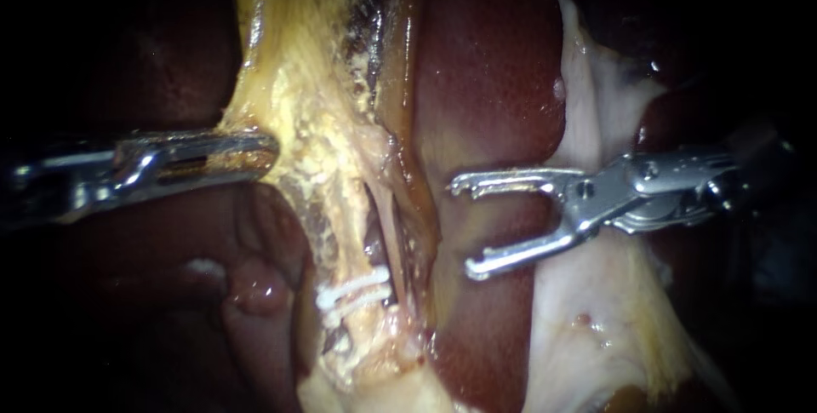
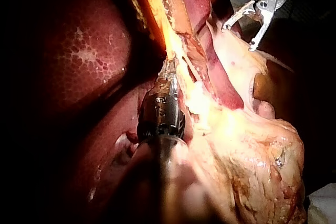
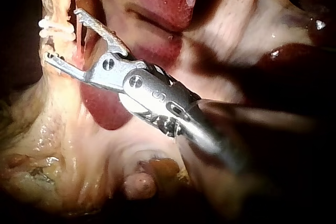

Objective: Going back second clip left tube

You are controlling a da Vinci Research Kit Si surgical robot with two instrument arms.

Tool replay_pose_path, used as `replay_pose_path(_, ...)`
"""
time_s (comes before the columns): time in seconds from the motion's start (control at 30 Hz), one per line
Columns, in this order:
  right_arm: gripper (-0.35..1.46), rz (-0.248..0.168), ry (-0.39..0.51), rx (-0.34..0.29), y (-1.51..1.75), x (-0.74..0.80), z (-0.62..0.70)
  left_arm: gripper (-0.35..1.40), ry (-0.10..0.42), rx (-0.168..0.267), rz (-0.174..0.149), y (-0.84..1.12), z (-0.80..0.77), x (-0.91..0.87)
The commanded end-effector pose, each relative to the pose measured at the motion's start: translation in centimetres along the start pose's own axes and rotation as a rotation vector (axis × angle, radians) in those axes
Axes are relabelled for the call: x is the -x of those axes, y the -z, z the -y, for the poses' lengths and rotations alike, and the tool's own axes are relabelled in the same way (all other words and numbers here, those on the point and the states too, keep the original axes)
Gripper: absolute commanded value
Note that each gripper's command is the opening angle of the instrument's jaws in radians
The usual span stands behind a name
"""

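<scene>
From the left, the left instrument, jaws closed onto the edge of the yellow fatty band and gripping it from both sides. Tips buried in that band in the left wrist view, so hard to make out there. Shaft lost in the dark toward the edge.

From the right, the right instrument, jaws spread wide and holding nothing, poised over the dark red liver and clear of the band. Behind its wrist, pale whitish tissue; shaft swallowed by shadow. Small and far off in the left wrist view, jaws apart there too.

Lower on the band, two white clips side by side across a thin tube, outer ends in plain view. Just beside that tube, another strand, half in shadow — cannot tell for sure which is the left tube.

In the right wrist view, the open jaws with the clips showing close to the tips — impossible to judge the gap in depth there.
</scene>
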Motion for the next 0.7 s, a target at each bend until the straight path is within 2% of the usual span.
replay_pose_path(0.03,0.6,0.0,0.003,-0.001,0.0,-0.01,0.01,-0.35,-0.001,0.002,-0.003,-0.02,0.0,0.0)
replay_pose_path(0.13,0.6,0.0,0.003,-0.001,0.0,-0.01,0.02,-0.35,-0.01,0.01,-0.004,-0.09,-0.02,-0.05)
replay_pose_path(0.47,0.6,-0.002,0.033,0.002,0.0,0.0,0.0,-0.35,-0.006,0.003,-0.054,-0.63,-0.17,-0.31)
replay_pose_path(0.7,0.6,-0.005,0.05,0.002,0.0,0.0,0.0,-0.35,-0.007,-0.002,-0.069,-0.87,-0.13,-0.34)
